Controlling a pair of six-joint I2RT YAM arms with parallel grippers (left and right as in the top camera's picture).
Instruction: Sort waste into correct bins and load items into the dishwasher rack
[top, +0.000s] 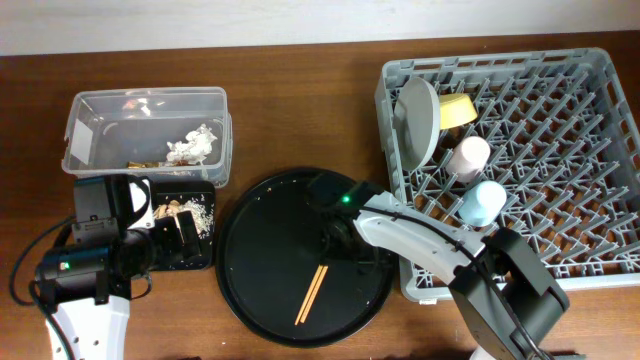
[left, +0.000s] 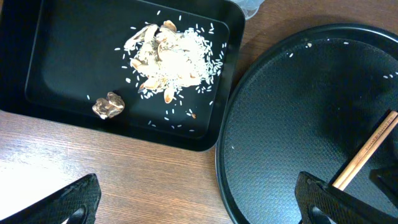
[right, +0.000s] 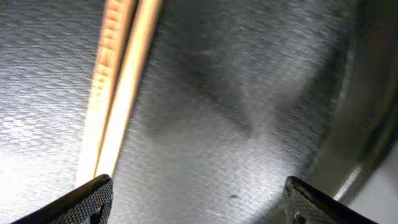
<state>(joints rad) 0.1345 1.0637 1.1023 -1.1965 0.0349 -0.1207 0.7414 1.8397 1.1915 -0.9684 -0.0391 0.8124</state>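
Observation:
Two wooden chopsticks (top: 313, 291) lie on the round black tray (top: 265, 240). My right gripper (top: 336, 243) is open and empty low over this tray. In the right wrist view (right: 199, 202) the chopsticks (right: 121, 87) run up from its left finger. My left gripper (left: 202, 205) is open and empty over the shallow black tray (left: 62, 56). That tray holds food scraps (left: 174, 56) and a brown wrapper (left: 108, 104). The clear tub (top: 145, 95) holds white tissue (top: 192, 147). The rack (top: 500, 58) holds the plate (top: 418, 118), yellow bowl (top: 458, 110), pink cup (top: 467, 157) and blue cup (top: 482, 203).
The round tray (left: 280, 124) lies between the shallow black tray and the rack, with a chopstick end (left: 367, 149) showing in the left wrist view. My right arm reaches across the rack's front left corner. A wall runs along the table's back edge.

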